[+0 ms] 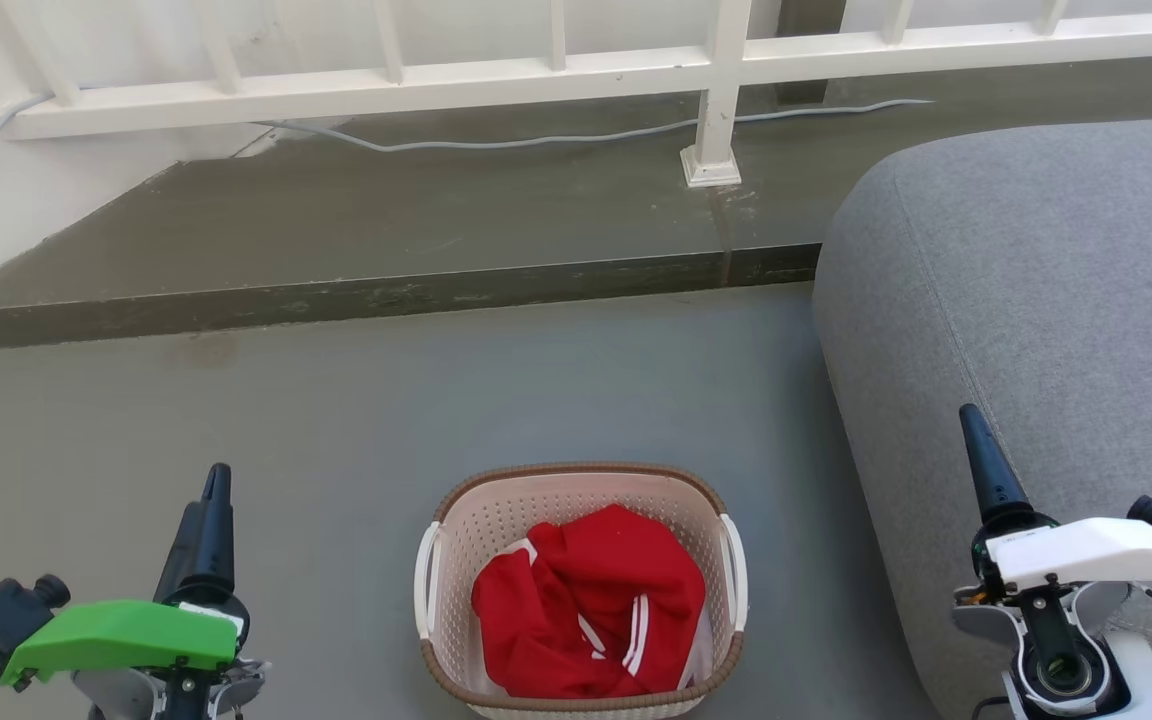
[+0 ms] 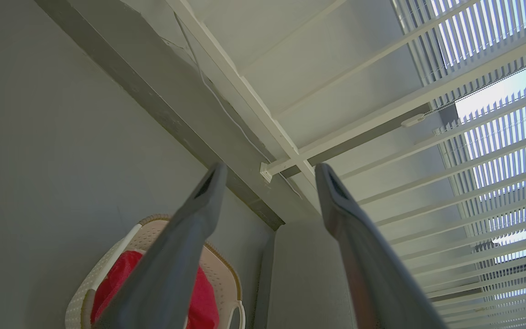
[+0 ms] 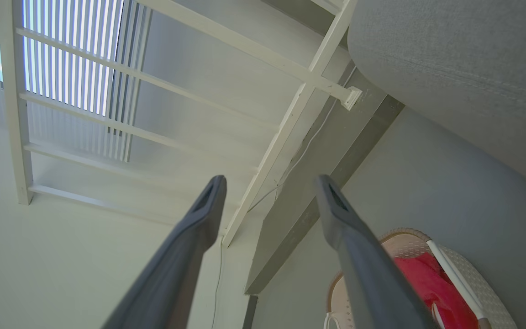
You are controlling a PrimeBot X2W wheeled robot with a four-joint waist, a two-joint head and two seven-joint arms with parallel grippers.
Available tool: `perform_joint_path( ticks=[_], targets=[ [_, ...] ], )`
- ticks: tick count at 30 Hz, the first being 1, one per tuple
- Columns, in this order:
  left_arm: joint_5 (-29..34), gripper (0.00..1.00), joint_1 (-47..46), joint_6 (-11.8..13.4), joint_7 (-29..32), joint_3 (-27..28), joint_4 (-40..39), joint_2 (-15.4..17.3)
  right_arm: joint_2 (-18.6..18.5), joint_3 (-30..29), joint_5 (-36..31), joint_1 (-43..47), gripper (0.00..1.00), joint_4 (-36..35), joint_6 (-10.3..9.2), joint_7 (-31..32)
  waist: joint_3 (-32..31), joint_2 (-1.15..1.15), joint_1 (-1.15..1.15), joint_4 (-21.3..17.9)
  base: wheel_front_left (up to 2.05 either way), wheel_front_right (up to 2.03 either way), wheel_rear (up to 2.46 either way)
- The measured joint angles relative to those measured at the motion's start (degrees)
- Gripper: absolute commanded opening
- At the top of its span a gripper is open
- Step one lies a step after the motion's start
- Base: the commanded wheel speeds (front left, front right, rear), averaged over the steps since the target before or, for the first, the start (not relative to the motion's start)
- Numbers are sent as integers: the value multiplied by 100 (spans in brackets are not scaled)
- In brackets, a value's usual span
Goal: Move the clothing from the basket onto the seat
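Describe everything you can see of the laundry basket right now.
The laundry basket is small, cream perforated plastic with a brown woven-look rim and a white handle on each side. It stands upright on the grey floor, just left of the grey sofa cushion without touching it. Red clothing with white stripes lies bunched inside. The left gripper and right gripper are open and clear of it.

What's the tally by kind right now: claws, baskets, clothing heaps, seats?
Claws: 2, the left claw and the right claw, both open and empty
Cream basket: 1
Red clothing heap: 1, lying in the basket; number of garments unclear
Grey seat: 1
Total: 5
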Motion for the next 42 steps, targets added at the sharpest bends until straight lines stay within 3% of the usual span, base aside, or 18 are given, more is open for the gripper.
perform_joint_path(
  ticks=[22, 42],
  targets=[
    [2453, 100, 254, 302, -425, -460, -332, 198, -32, 559, -2029, 2, 100, -211, -311, -408, 10, 0, 0, -34, 0, 0, 0],
    [4212, 100, 514, 571, -834, -766, -609, 227, -57, 878, -3584, 90, 100, -219, -555, -817, -42, 0, 0, -37, 0, 0, 0]
  ],
)
